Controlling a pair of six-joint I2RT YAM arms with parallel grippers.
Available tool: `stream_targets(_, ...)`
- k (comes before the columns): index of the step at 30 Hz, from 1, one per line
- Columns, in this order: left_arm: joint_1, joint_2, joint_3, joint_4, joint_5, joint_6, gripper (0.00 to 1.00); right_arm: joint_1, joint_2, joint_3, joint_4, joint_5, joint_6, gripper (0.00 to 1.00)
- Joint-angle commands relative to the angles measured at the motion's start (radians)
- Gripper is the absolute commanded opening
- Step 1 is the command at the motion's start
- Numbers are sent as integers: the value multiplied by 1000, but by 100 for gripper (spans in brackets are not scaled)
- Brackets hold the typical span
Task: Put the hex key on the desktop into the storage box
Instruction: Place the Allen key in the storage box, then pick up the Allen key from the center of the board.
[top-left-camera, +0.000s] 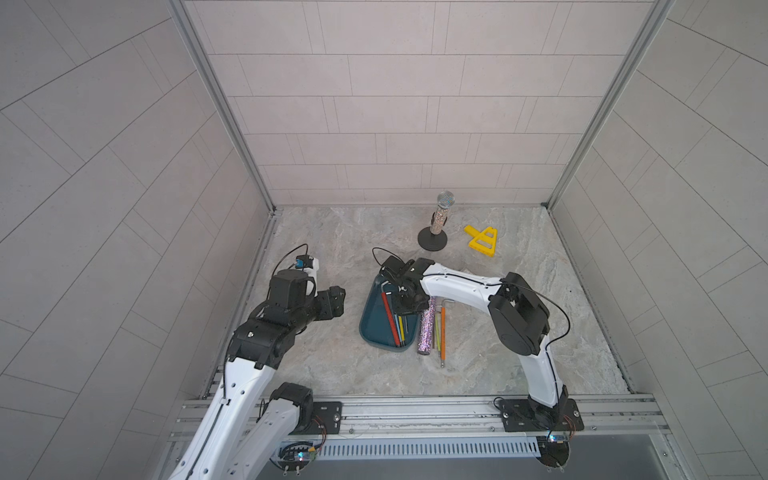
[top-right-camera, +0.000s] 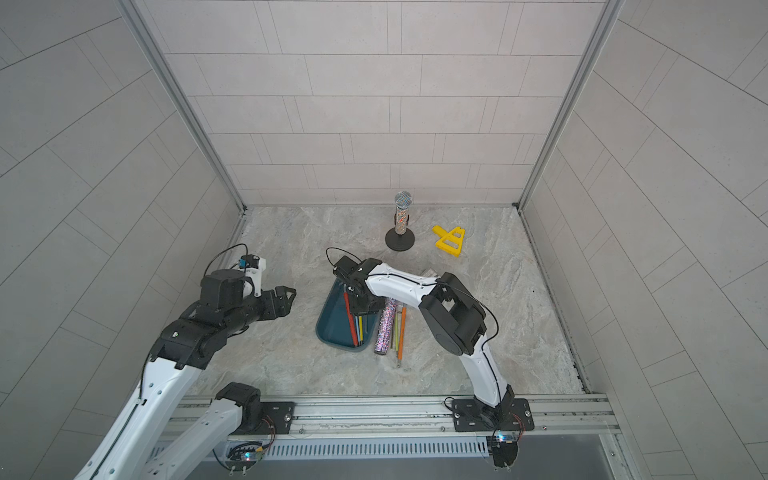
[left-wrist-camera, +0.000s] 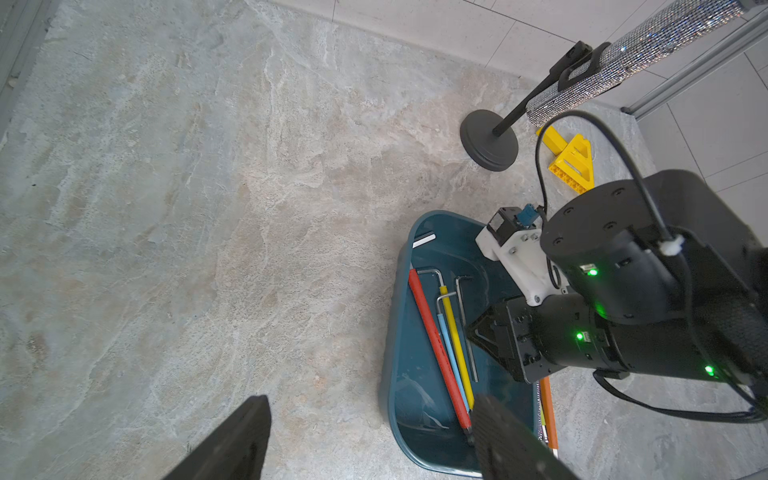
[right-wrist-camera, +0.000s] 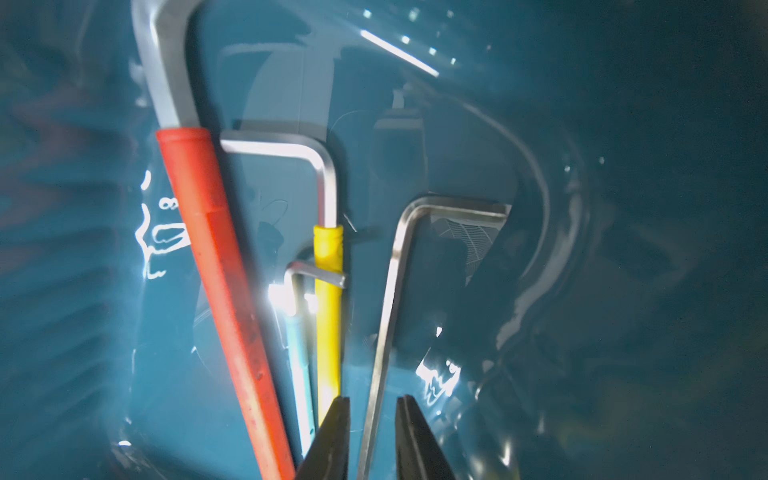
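Observation:
The dark teal storage box (top-left-camera: 374, 328) (top-right-camera: 332, 328) lies mid-table. Inside it are red-sleeved (right-wrist-camera: 220, 282), yellow-sleeved (right-wrist-camera: 328, 316) and light-blue-sleeved hex keys, plus a bare steel hex key (right-wrist-camera: 388, 324) (left-wrist-camera: 466, 328). My right gripper (right-wrist-camera: 372, 401) (top-left-camera: 405, 305) hangs low over the box. Its jaws stand slightly apart on either side of the bare key's long shaft, with a gap on each side. An orange-sleeved hex key (top-left-camera: 443, 332) and a yellow-green-sleeved hex key (top-left-camera: 448, 302) lie on the desktop to the right of the box. My left gripper (left-wrist-camera: 374, 401) (top-left-camera: 337, 300) hovers left of the box, open and empty.
A glittery tube (top-left-camera: 427, 328) lies between the box and the loose keys. At the back stand a glittery microphone (top-left-camera: 441, 214) on a round black base and a yellow brick piece (top-left-camera: 482, 240). Bare marble-patterned table (left-wrist-camera: 187, 208) stretches to the left of the box.

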Motion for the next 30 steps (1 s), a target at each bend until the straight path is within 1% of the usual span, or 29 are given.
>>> stream_targets(1,4,-8,-8,10,-7,13,84,2,-35,13,-35,32,-7,26)
stream_targets(7,5,-9,-8,10,-5,12,84,1,-193,-18,-36,134,-21,28)
stream_targets(10,6,-9,-8,9,-6,13,84,-5,-283,-82,-26,183,-6,29)
stream_targets(15,6,-13,-8,10,-5,12,84,-47,-445,-280,18,246,54,29)
stream_targets(19,7,-12,-9,13,-2,12,84,-100,-551,-455,82,230,88,30)
stream_targets(22,7,-11,-9,13,-1,12,84,-130,-553,-513,104,170,88,30)
stream_targets(27,6,-11,-10,13,-2,12,84,-143,-473,-534,137,74,82,30)
stream_targets(30,6,-12,-9,12,-5,12,84,-141,-429,-536,154,42,80,31)
